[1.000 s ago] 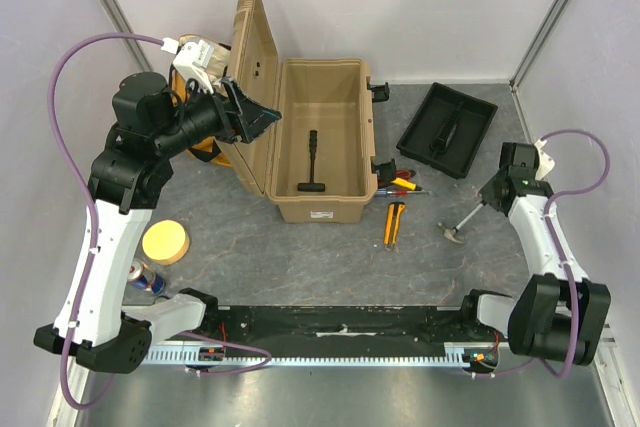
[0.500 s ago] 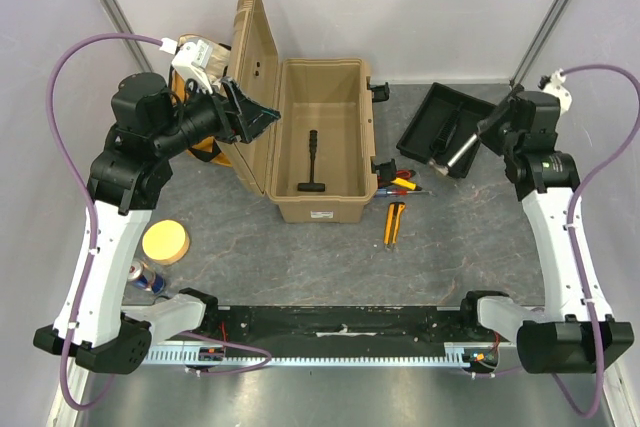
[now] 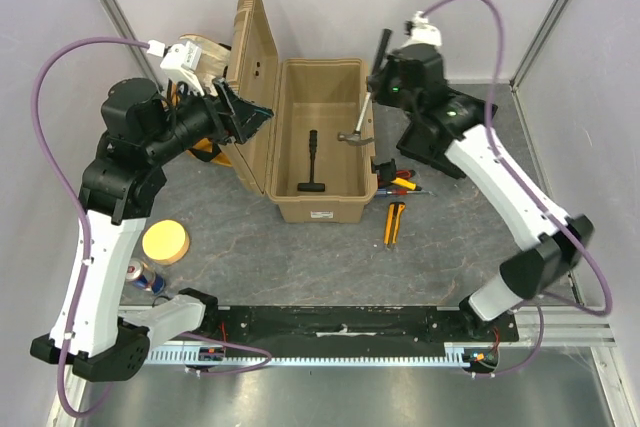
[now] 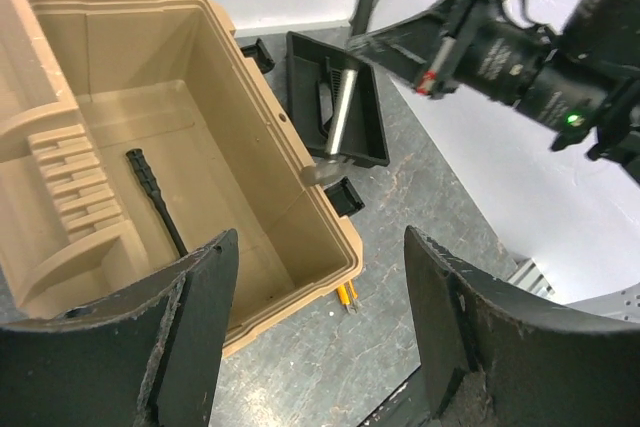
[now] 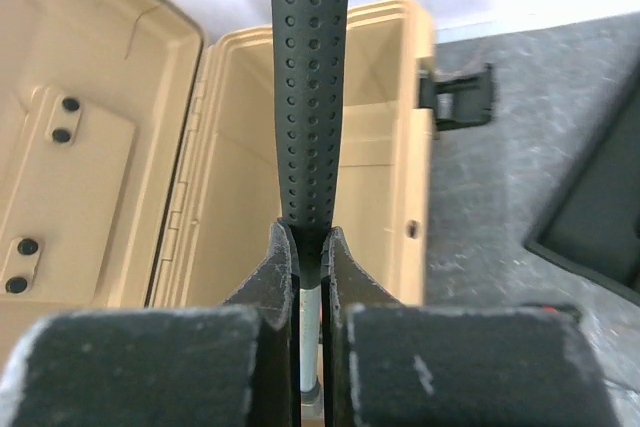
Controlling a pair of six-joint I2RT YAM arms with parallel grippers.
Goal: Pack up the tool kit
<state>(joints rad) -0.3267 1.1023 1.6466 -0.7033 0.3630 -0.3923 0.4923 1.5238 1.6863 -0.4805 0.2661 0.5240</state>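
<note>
Flanking open toolbox (image 3: 320,209): black tray (image 4: 368,112), loose hand tools (image 3: 400,185) on desk (image 3: 300,257). Right tool (image 5: 310,247) clenched on hammer (image 3: 362,112) above box's right rim; left tool (image 3: 248,113) spread beside lid.

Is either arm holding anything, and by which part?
The right gripper clamps a steel-shafted hammer with a black dimpled grip, at the grip's lower end where it meets the shaft. The left gripper, open, holds nothing.

Left tool (image 4: 318,287) agape, right tool (image 5: 308,247) tightly pinched
</note>
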